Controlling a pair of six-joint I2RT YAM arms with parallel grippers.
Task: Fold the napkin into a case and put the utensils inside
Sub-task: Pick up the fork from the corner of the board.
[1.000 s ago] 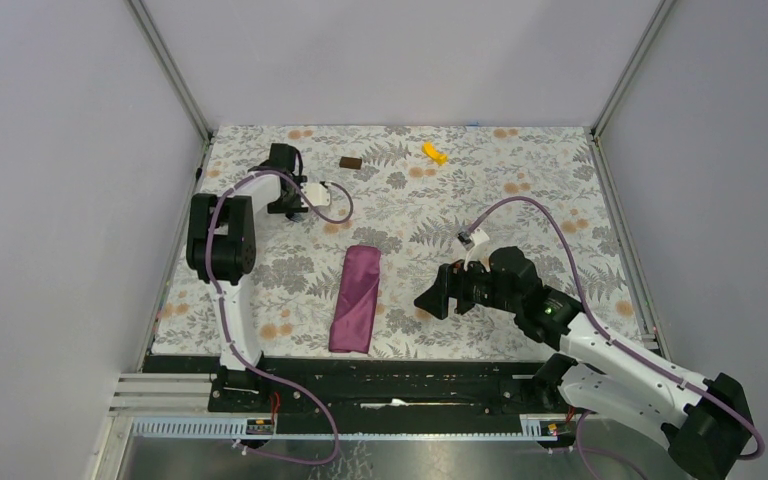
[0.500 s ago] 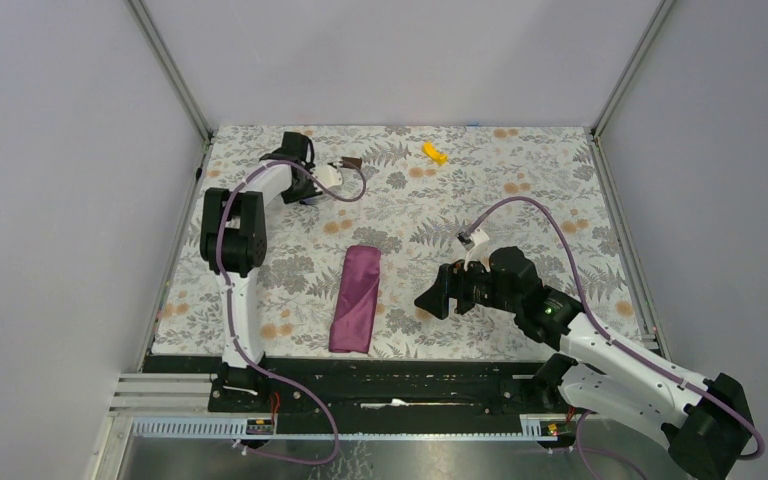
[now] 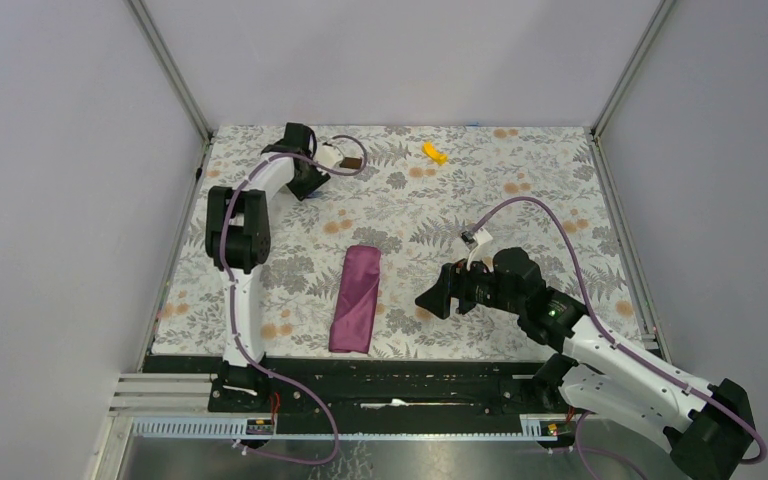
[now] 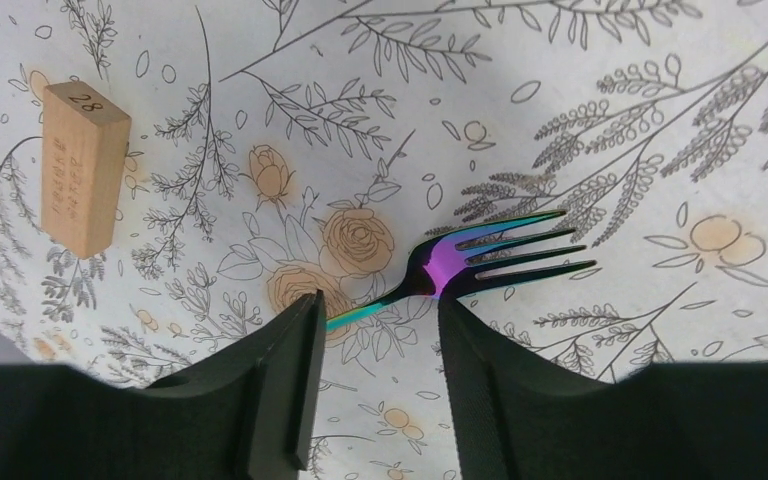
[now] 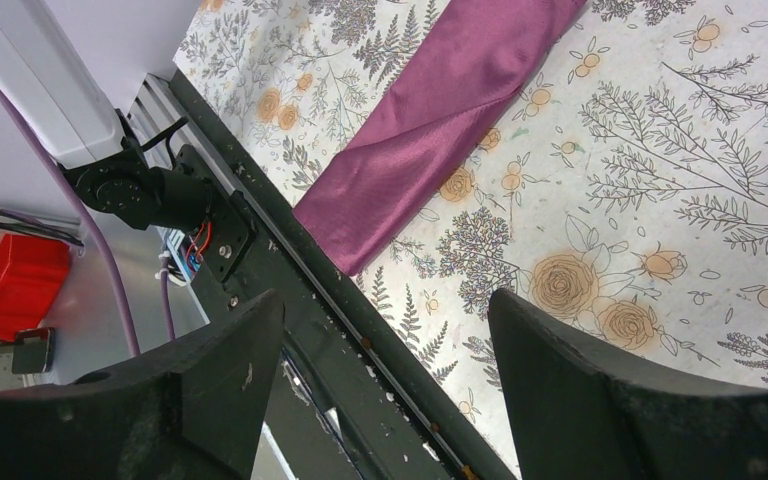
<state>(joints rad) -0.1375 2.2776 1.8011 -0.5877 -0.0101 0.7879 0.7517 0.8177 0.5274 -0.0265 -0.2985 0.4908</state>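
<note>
Setting: grey-walled enclosure; table under a floral cover (image 3: 500,200).

Top view:
- Napkin (image 3: 356,298), plum, folded into a long narrow strip. It lies at centre near the front edge, its long side running front to back.
- Left arm (image 3: 243,225) is stretched to the far left corner, its tip just beside a small brown block (image 3: 353,162).
- Yellow piece (image 3: 434,152) sits at the far edge, well apart from the rest.
- Right gripper (image 3: 438,298) hangs to the right of the napkin, near its middle, clear of it.
- The fork is too small to make out here, and neither claw's spread can be read.

Left wrist view:
- Left gripper (image 4: 375,305) has its fingers spread.
- Fork (image 4: 480,258) lies flat on the cover with an iridescent purple head, its tines pointing right.
- Its slim handle runs back into the gap between the fingertips. Contact cannot be told; the handle is not pinched.
- The block, pale wood here and stamped 28, is at upper left, apart from the fork.
- Only this view shows the fork and the stamp.

Right wrist view:
- The right claw's fingers are spread wide and hold nothing.
- The near end of the napkin lies beyond them, close to the black front rail (image 5: 290,270).
- The cloth's sheen and folded edges show best here.
- The left arm's base (image 5: 150,195) and a red item (image 5: 15,280) sit beyond the rail.
</note>
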